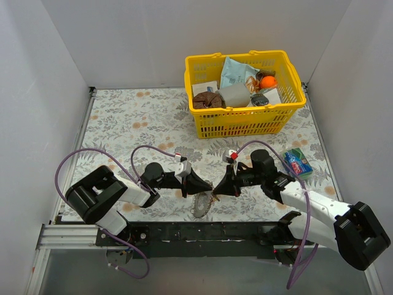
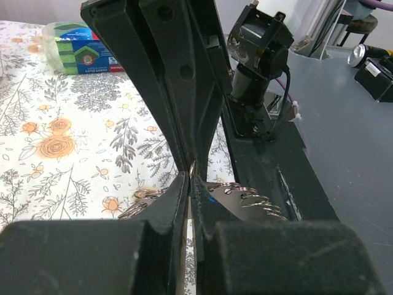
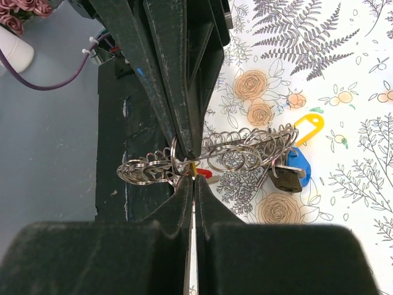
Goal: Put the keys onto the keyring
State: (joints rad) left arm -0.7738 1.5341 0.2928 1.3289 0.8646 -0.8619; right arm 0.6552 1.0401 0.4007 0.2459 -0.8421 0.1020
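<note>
Yellow lattice plastic basket (image 1: 239, 123) at one o'clock holds crinkled packets (image 1: 236, 72) and an orange ball (image 1: 268, 80). At six o'clock, the keyring (image 3: 245, 150), tangled silver wire loops carrying plastic-headed keys (image 3: 293, 175), is pinched by both closed end effectors, left end effector (image 2: 191, 175) and right end effector (image 3: 193, 178).

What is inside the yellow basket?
In the basket: a brown lump, a grey roll, a pale blue packet, an orange item. Whatever lies beneath them is covered.

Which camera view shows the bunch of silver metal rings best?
The right wrist view: the bunch of silver metal rings fills the middle, its loops distinct. The left wrist view shows only a few loops; the top view, a small glint.
</note>
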